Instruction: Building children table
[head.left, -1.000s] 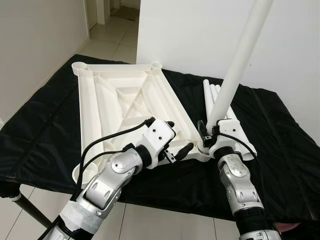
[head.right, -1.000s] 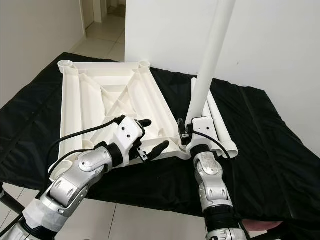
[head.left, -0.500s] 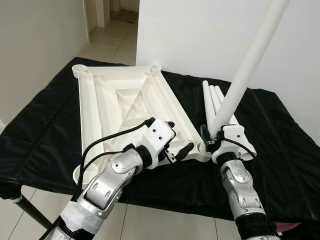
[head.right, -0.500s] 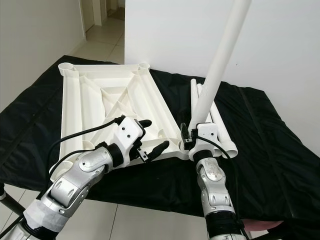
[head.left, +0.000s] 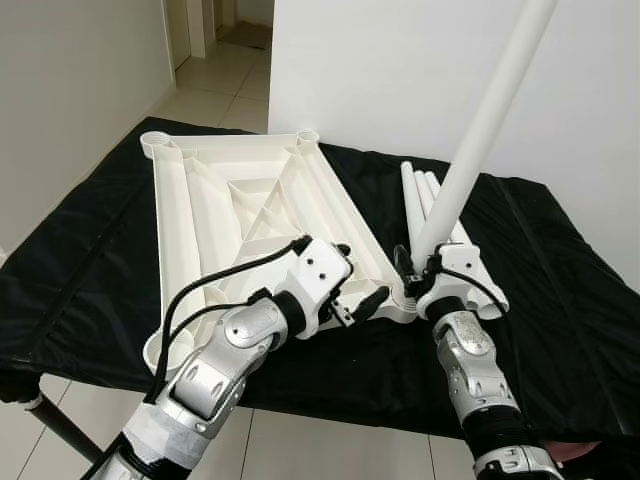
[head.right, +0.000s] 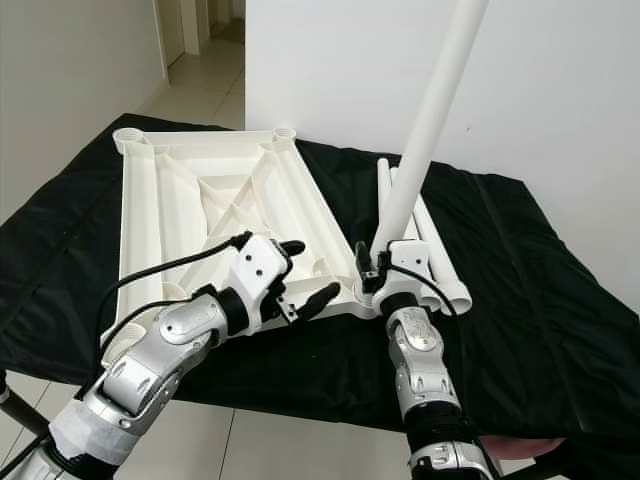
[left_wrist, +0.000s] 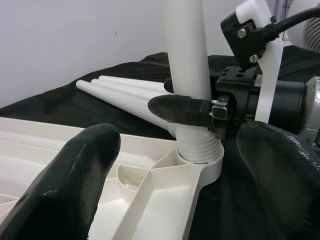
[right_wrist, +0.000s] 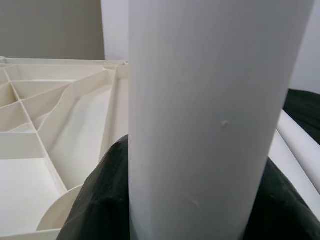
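The white tabletop (head.left: 250, 215) lies underside up on the black-covered table (head.left: 560, 290). The right claw (left_wrist: 200, 112) pinches a white leg (head.left: 480, 130) standing tilted in the near corner socket (left_wrist: 197, 160) (threaded end seated). The left claw (head.left: 355, 295), fingers spread, rests at the tabletop's near edge. Spare legs (head.left: 425, 195) lie beside it.

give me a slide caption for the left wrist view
Right gripper holds a leg in the tabletop corner socket, spare legs behind.
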